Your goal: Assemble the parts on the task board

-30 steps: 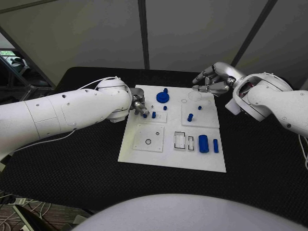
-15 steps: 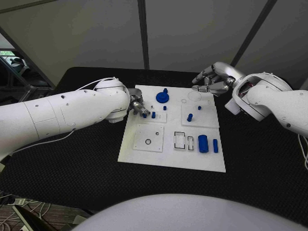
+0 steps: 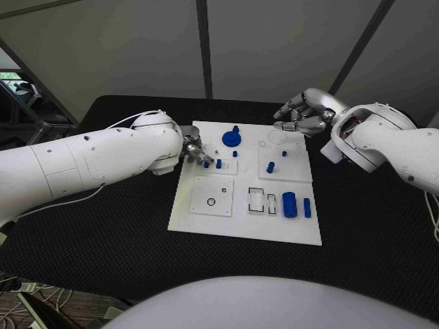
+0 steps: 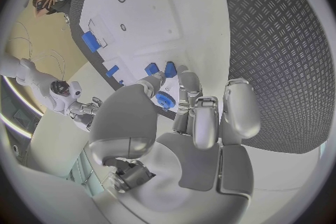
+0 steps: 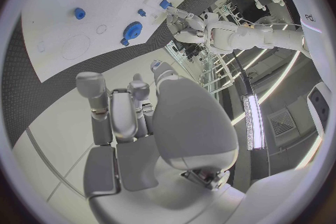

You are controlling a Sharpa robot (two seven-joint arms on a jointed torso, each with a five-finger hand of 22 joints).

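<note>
The left hand (image 3: pixel 196 152) sits at the task board's (image 3: pixel 241 226) left edge, fingertips among small blue pegs (image 3: pixel 219 164); whether it grips one is hard to tell. The right hand (image 3: pixel 304 114) hovers curled and empty beyond the far right corner. A blue gear (image 3: pixel 232 138) stands between them.

The white task board (image 3: pixel 211 221) lies flat in the middle of the black counter (image 3: pixel 101 233). A round blue gear-like part (image 3: pixel 232 139) sits near its far edge. Small blue pegs (image 3: pixel 219 164) stand upright in the left square, another peg (image 3: pixel 270 166) in the right one. Two blue cylinders (image 3: pixel 290 204) lie side by side near the right edge.
</note>
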